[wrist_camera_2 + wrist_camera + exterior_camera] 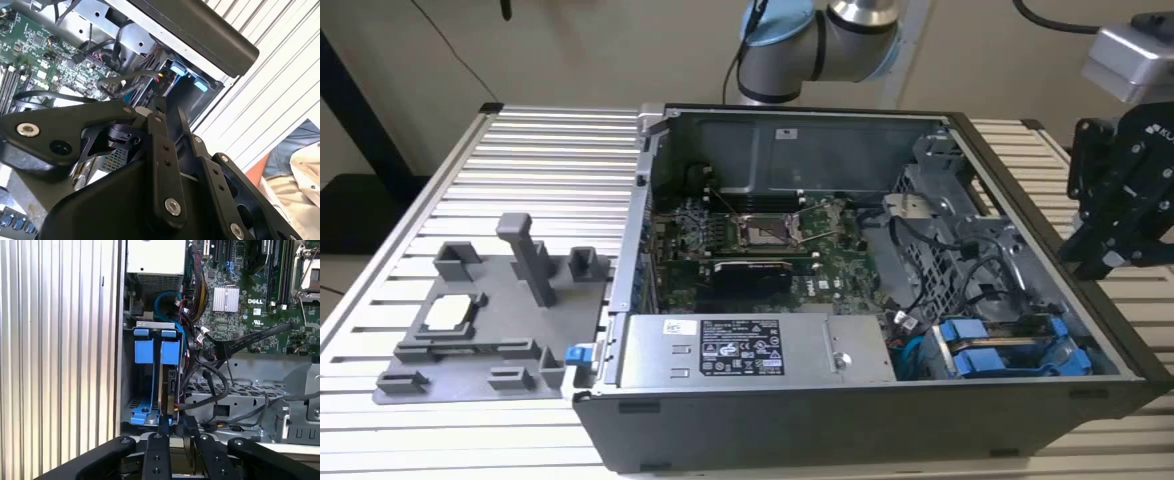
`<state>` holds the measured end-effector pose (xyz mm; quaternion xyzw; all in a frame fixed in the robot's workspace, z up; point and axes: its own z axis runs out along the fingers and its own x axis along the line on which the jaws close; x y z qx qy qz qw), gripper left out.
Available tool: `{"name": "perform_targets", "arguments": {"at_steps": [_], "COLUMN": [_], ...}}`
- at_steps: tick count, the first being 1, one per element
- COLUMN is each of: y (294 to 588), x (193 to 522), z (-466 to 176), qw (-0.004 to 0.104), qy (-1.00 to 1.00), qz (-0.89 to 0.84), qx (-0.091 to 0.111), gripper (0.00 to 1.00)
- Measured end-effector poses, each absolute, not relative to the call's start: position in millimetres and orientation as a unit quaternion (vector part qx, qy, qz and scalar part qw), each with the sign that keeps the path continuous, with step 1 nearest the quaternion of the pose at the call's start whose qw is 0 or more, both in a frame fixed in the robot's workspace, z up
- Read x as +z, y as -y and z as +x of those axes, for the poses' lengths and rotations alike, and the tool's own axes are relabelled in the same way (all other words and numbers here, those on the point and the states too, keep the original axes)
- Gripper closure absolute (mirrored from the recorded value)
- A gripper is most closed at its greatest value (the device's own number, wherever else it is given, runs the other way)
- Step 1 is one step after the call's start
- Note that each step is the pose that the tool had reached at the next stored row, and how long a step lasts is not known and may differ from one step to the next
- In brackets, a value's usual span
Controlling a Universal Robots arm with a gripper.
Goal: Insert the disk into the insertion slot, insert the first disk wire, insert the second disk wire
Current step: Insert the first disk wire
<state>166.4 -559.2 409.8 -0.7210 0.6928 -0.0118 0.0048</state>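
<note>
Disk (171, 387) edge-on in the insertion slot (142, 385), right ahead of my claw (177, 423); clenched or released, I cannot tell. Stiff, weighty, fragile, I'd judge: grip its blue carrier (149, 351).

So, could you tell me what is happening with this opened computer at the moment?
A robot arm is working on an open computer case lying on a slatted table. Its gripper hangs at the case's side on the exterior view's right, close to the insertion slot of the grey drive cage. Blue carrier frames already sit in that slot, and black cables run beside it. The disk sits edge-on between those frames.
</note>
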Motion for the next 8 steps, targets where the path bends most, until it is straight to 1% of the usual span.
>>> {"name": "perform_targets", "arguments": {"at_steps": [8], "y": [557.2], "x": [412.3], "z": [166.4], "qw": [0.009], "qy": [-0.693], "qz": [-0.721], "qx": [-0.008], "gripper": [0.73]}}
